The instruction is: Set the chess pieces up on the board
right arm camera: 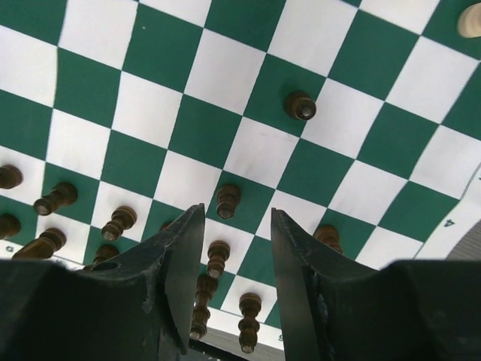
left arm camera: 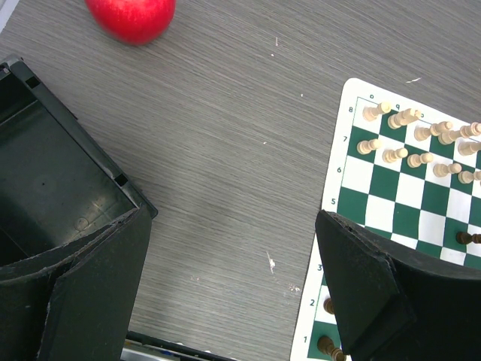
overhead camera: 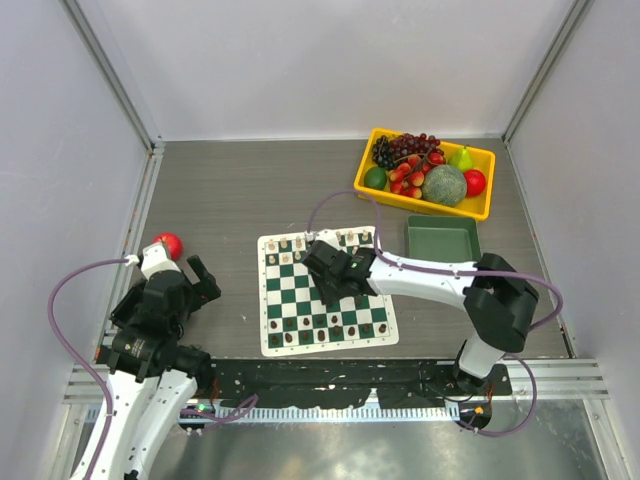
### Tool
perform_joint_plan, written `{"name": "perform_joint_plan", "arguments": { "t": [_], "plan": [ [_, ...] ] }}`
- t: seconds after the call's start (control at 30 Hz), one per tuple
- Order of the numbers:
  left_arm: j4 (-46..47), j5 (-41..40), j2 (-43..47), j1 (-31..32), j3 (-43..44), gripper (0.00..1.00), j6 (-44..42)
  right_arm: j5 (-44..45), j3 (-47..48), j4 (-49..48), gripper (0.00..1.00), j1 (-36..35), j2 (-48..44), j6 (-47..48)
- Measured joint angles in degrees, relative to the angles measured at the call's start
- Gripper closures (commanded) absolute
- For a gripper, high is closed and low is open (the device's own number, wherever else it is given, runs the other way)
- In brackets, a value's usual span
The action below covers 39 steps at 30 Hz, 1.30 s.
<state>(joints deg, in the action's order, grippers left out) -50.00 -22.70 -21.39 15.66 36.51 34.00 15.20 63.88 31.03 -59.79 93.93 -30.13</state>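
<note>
Below your right gripper (right arm camera: 237,212), its black fingers (right arm camera: 176,263) parted and empty, lies the green-and-white checked board mat (right arm camera: 150,45); a small dark brown pawn (right arm camera: 227,200) stands just ahead of the gap, more dark chessmen (right arm camera: 120,222) crowding both fingers. Your left gripper (left arm camera: 233,226) hangs spread and empty beside the mat, a round red apple (left arm camera: 131,15) well ahead of it, cream wooden chessmen (left arm camera: 391,154) to its right

You're seeing a red apple (overhead camera: 168,244) lying on the grey table (overhead camera: 230,190). A yellow bin (overhead camera: 430,205) is holding fruit (overhead camera: 445,185) beside a green bin (overhead camera: 442,240).
</note>
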Motion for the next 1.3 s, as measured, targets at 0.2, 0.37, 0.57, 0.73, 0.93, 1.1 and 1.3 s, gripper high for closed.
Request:
{"name": "perform_joint_plan", "arguments": {
  "t": [0.2,0.37,0.57,0.73,0.93,1.1,1.3],
  "plan": [
    [0.0,0.0,0.0,0.0,0.0,0.01,0.0,-1.7,0.3,-0.2,0.58,0.0,5.4,0.3],
    [0.0,0.0,0.0,0.0,0.0,0.01,0.0,-2.0,0.3,-0.3,0.63,0.0,6.4,0.6],
    [0.0,0.0,0.0,0.0,0.0,0.01,0.0,-2.6,0.3,-1.1,0.72,0.2,6.4,1.2],
    [0.0,0.0,0.0,0.0,0.0,0.01,0.0,-3.7,0.3,-1.8,0.84,0.2,6.4,1.5],
    [0.0,0.0,0.0,0.0,0.0,0.01,0.0,-3.9,0.3,-2.0,0.86,0.2,6.0,1.5],
    [0.0,0.0,0.0,0.0,0.0,0.01,0.0,-2.3,-0.6,-1.7,0.86,0.2,1.5,1.3],
    [0.0,0.0,0.0,0.0,0.0,0.01,0.0,-0.3,-3.0,-0.9,0.86,0.3,-5.1,0.3]
  ]
}}
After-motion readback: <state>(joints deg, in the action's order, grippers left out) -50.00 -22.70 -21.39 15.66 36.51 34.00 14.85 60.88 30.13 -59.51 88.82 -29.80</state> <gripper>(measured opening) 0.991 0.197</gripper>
